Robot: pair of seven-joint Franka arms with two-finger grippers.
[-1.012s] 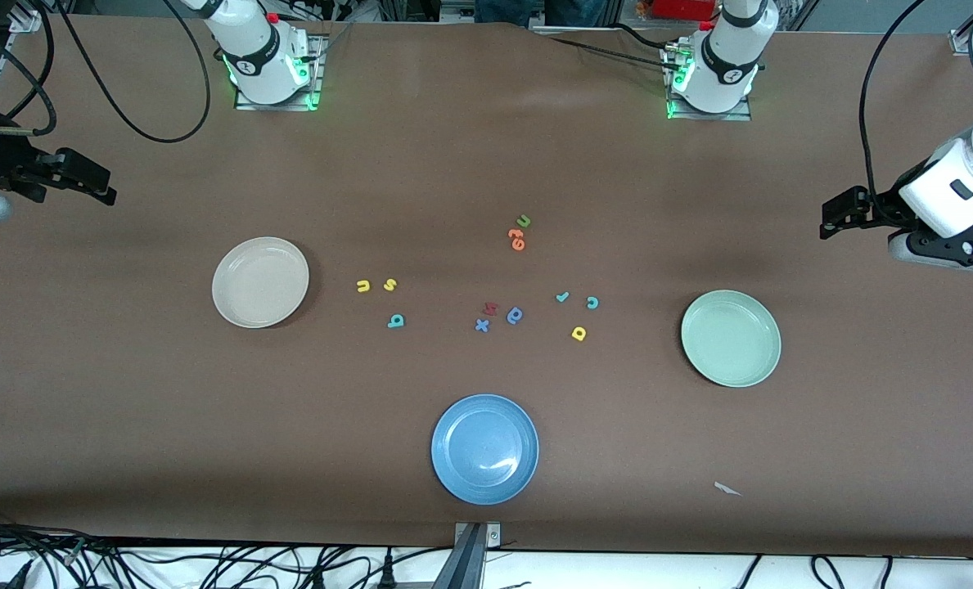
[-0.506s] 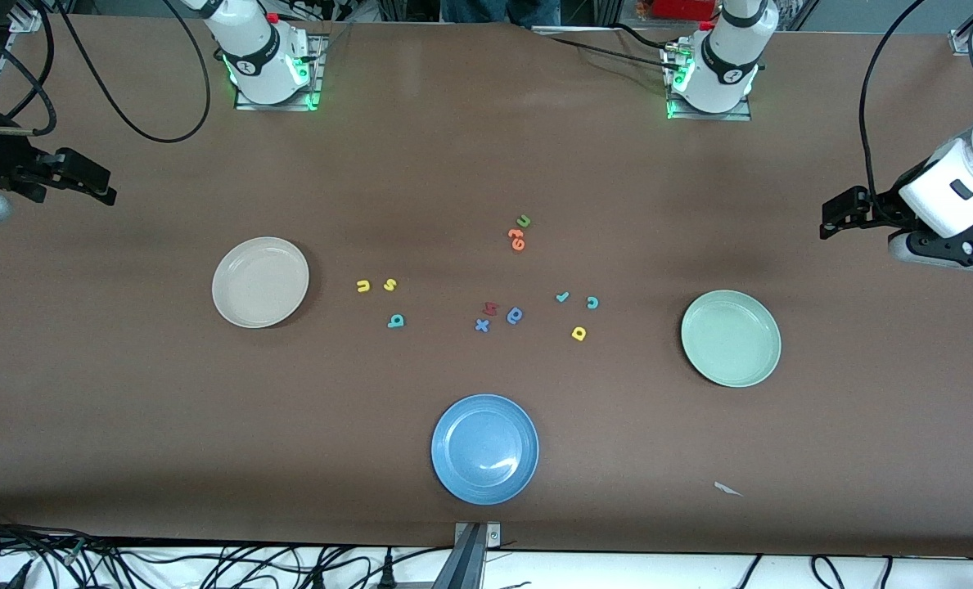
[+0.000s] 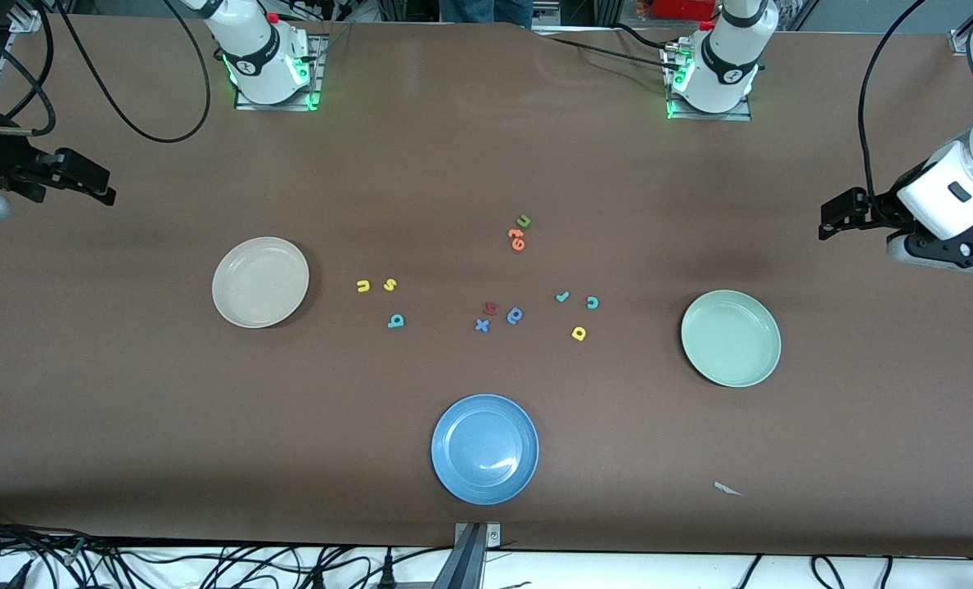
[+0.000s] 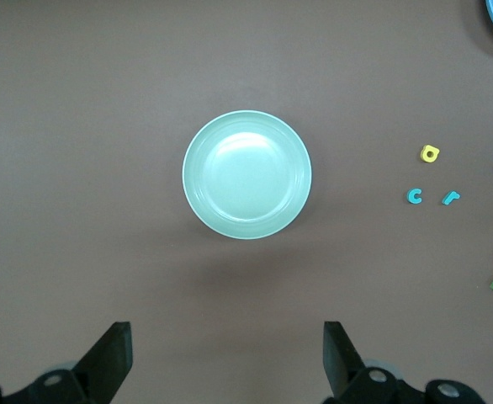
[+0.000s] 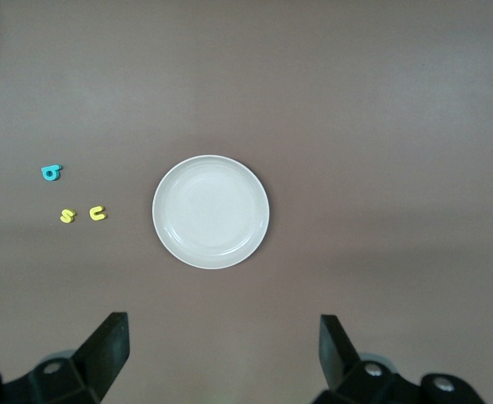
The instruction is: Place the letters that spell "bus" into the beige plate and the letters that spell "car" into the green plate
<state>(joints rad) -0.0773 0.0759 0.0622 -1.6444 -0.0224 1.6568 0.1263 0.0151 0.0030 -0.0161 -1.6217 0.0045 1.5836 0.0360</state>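
The beige plate (image 3: 259, 282) lies empty toward the right arm's end of the table. Beside it are the yellow "u" (image 3: 362, 285), the yellow "s" (image 3: 389, 285) and the teal "b" (image 3: 395, 321). The green plate (image 3: 731, 338) lies empty toward the left arm's end. The teal "r" (image 3: 562, 297), teal "c" (image 3: 592, 303) and yellow "a" (image 3: 578, 333) are beside it. My right gripper (image 5: 223, 358) hangs open high over the table's end by the beige plate (image 5: 210, 211). My left gripper (image 4: 225, 362) hangs open high by the green plate (image 4: 246, 175). Neither holds anything.
A blue plate (image 3: 484, 448) sits nearer the front camera, mid-table. Other letters lie in the middle: a green "u" (image 3: 523, 221), an orange one (image 3: 516, 239), a red one (image 3: 490, 308), a blue round one (image 3: 515, 315) and a blue "x" (image 3: 482, 325). A paper scrap (image 3: 727, 488) lies near the front edge.
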